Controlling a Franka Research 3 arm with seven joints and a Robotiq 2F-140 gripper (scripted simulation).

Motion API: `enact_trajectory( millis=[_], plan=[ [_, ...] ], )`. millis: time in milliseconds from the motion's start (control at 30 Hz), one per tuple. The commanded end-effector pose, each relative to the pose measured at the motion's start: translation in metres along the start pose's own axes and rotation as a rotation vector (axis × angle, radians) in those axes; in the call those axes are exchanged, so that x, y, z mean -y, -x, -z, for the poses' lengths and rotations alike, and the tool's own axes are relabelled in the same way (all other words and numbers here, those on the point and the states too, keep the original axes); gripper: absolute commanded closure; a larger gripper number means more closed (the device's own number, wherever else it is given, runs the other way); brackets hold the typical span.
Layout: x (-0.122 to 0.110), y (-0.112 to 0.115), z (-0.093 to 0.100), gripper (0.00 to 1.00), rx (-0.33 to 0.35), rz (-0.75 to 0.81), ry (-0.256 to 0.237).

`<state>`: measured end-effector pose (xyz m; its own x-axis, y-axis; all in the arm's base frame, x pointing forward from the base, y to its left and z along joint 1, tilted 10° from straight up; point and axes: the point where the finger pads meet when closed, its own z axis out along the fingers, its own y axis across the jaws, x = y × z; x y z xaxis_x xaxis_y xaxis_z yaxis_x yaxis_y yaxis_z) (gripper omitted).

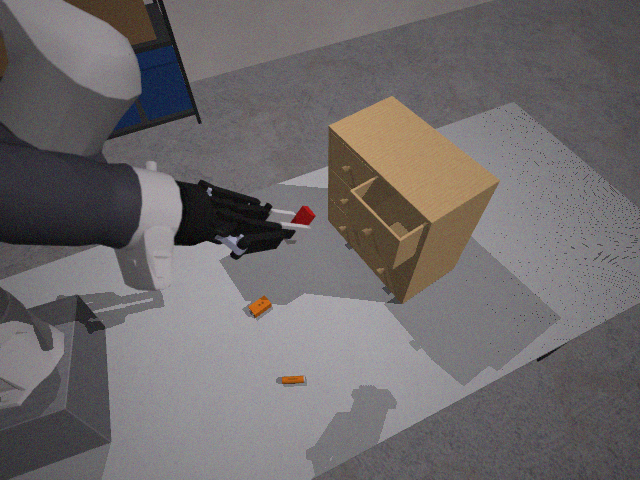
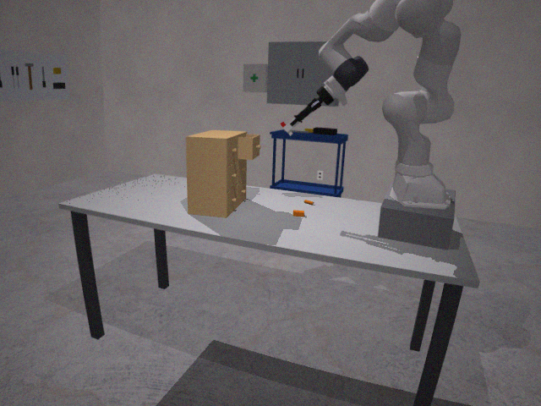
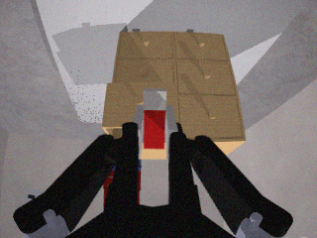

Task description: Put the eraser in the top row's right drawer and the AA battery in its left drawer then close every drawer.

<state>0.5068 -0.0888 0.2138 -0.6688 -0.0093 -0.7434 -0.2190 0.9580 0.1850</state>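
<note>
My gripper (image 1: 300, 219) (image 2: 287, 128) (image 3: 155, 116) is shut on the red eraser (image 1: 305, 214) (image 2: 282, 124) (image 3: 155, 124). It holds the eraser in the air in front of the wooden chest (image 1: 413, 155) (image 2: 207, 174) (image 3: 149, 69), clear of it. The right drawer of the top row (image 1: 379, 227) (image 2: 248, 147) (image 3: 119, 101) is pulled part-way out and looks level. The left drawer of the top row (image 1: 338, 155) (image 3: 198, 119) is shut. The orange AA battery (image 1: 293, 379) (image 2: 308, 202) lies on the table.
An orange block with dark dots (image 1: 260, 306) (image 2: 298, 213) lies on the table (image 1: 196, 387) (image 2: 323, 236), between the robot's base (image 1: 85, 372) (image 2: 415, 222) and the chest. The lower drawers are shut. A blue shelf cart (image 2: 310, 136) stands beyond the table.
</note>
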Motion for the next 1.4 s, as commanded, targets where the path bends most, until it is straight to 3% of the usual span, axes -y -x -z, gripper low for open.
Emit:
enact_trajectory(
  millis=[0, 300, 333, 1067, 1100, 1367],
  plan=[
    [-0.0013, 0.0002, 0.0000, 0.89, 0.004, 0.021, 0.003],
    [-0.0013, 0.0002, 0.0000, 0.89, 0.004, 0.021, 0.003],
    [-0.0006, -0.0003, 0.0002, 0.89, 0.058, 0.023, 0.005],
    [-0.0006, -0.0003, 0.0002, 0.89, 0.058, 0.023, 0.005],
    [-0.0008, -0.0018, 0.0005, 0.89, 0.107, 0.022, 0.005],
    [-0.0008, -0.0018, 0.0005, 0.89, 0.107, 0.022, 0.005]
  ],
)
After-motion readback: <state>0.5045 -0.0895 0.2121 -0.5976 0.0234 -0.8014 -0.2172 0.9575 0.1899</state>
